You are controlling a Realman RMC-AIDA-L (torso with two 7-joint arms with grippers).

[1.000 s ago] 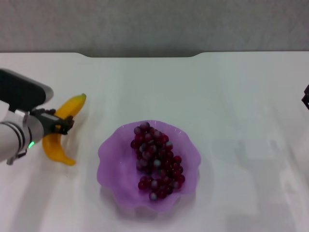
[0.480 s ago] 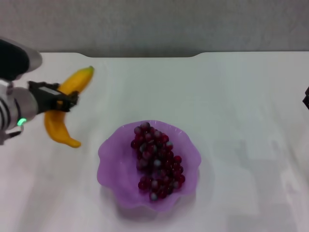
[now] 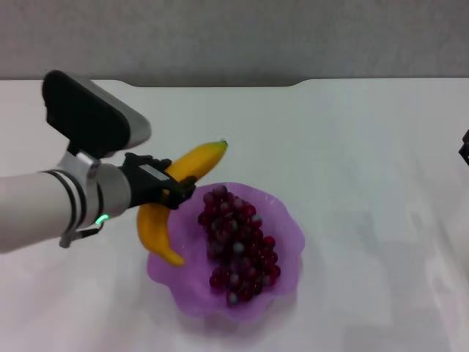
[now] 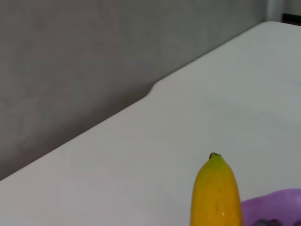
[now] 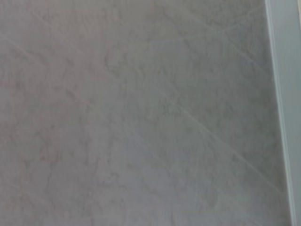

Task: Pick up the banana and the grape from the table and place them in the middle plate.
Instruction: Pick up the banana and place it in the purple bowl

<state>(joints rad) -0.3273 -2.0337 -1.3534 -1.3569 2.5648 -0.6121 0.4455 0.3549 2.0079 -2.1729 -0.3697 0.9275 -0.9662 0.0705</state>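
My left gripper [image 3: 173, 192] is shut on the orange-yellow banana [image 3: 157, 224] and holds it in the air over the left rim of the purple plate [image 3: 278, 227]. The banana's stem tip points toward the far side; its other end hangs over the plate's left edge. The banana's tip also shows in the left wrist view [image 4: 216, 193], with a bit of the plate [image 4: 268, 207] beside it. The bunch of dark red grapes [image 3: 238, 246] lies inside the plate. My right gripper [image 3: 464, 147] is parked at the far right edge of the head view.
The white table [image 3: 366, 147] spreads around the plate, with its rounded far edge against a grey wall. The right wrist view shows only a grey surface.
My left gripper has lifted the banana off the table and carried it to the right, from the left side of the table to over the plate's left rim. The grapes and plate have not moved.
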